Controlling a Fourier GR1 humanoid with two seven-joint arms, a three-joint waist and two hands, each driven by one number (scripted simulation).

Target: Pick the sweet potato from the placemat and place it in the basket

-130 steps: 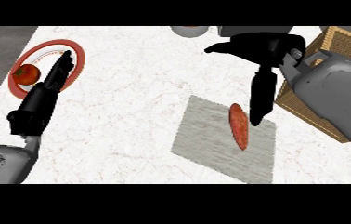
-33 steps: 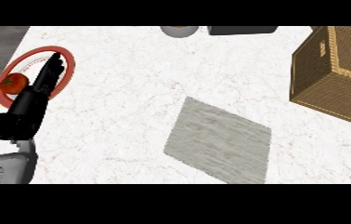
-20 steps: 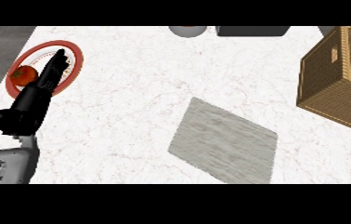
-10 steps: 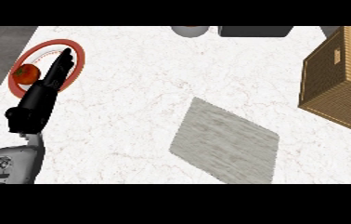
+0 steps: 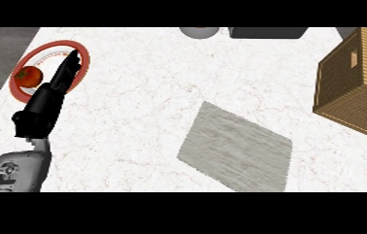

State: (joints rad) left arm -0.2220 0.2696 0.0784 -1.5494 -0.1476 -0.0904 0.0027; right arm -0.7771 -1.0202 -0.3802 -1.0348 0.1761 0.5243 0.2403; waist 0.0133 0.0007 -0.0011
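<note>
**Sweet potato out of sight, left hand resting over the plate**

Sweet potato shows nowhere in the head view, so its place cannot be told. The grey placemat [image 5: 237, 153] lies on the white bench [image 5: 158, 82] at 5 o'clock. The woven basket [image 5: 347, 87] sits at 3 o'clock, well apart from it. At 9 o'clock the left hand [image 5: 54, 90] rests with fingers [image 5: 69, 63] straight and close together, holding nothing, over a red-rimmed plate [image 5: 54, 43]. A tomato [image 5: 27, 76] lies on the plate at the fingers' 9 o'clock. A grey bowl [image 5: 198, 31] and a dark object [image 5: 269, 32] sit at 12 o'clock.
</note>
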